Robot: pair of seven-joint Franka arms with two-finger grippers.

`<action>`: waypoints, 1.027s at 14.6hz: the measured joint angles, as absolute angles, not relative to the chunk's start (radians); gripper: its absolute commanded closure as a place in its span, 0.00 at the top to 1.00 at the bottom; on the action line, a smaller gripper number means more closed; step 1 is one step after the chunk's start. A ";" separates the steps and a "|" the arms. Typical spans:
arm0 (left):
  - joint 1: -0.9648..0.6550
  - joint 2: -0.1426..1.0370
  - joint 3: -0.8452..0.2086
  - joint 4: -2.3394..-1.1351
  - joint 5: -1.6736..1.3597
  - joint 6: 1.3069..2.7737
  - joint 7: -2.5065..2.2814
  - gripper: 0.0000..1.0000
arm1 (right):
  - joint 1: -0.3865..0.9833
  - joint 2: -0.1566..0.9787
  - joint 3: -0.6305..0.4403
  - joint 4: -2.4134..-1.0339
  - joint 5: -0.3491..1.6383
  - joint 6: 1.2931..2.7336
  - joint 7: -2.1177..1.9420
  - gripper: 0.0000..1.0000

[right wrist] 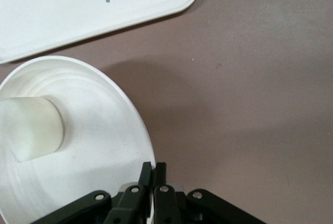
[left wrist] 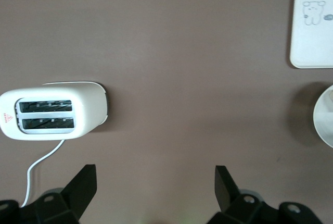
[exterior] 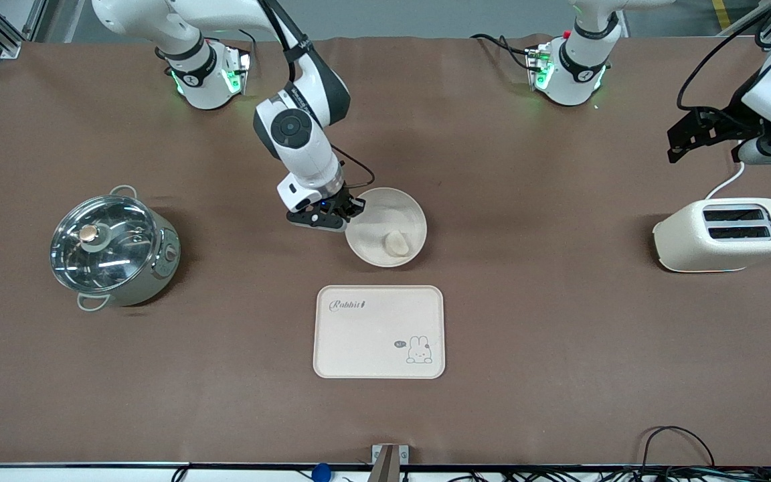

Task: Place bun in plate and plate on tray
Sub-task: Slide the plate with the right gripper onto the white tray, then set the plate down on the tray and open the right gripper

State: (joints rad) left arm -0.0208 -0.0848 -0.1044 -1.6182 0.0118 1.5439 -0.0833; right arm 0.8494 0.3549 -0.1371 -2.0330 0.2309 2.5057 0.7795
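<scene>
One bun (exterior: 397, 244) lies in one round plate (exterior: 407, 207), which is held above the brown counter (exterior: 533, 314) just farther from the front camera than one tray (exterior: 365, 341). One lidded pot (exterior: 112, 246) stands toward the right arm's end, one toaster (exterior: 724, 234) toward the left arm's. Right gripper (exterior: 351, 213): fingers pinched on the plate's rim. Left gripper (left wrist: 155, 179): waits above the toaster, fingers spread wide, its arm partly cut off in the front view.
</scene>
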 measured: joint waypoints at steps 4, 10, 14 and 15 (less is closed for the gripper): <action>-0.021 -0.085 -0.104 -1.619 0.007 1.544 -0.075 1.00 | 0.805 0.345 -0.142 -1.979 0.236 2.507 0.783 0.01; -0.020 -0.085 -0.104 -1.620 0.007 1.544 -0.075 1.00 | 0.689 0.560 -0.143 -1.652 0.239 2.455 0.807 0.01; -0.015 -0.085 -0.100 -1.622 0.007 1.544 -0.075 1.00 | 0.634 0.799 -0.142 -1.423 0.241 2.457 0.861 0.01; -0.012 -0.085 -0.098 -1.622 0.007 1.544 -0.075 1.00 | 0.633 0.832 -0.142 -1.395 0.241 2.460 0.866 0.01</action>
State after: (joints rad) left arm -0.0124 -0.0850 -0.0984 -1.6224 0.0074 1.5440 -0.0751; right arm 0.6326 0.8324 -0.1415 -1.3945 0.2411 2.4599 0.8659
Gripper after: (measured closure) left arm 0.000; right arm 0.960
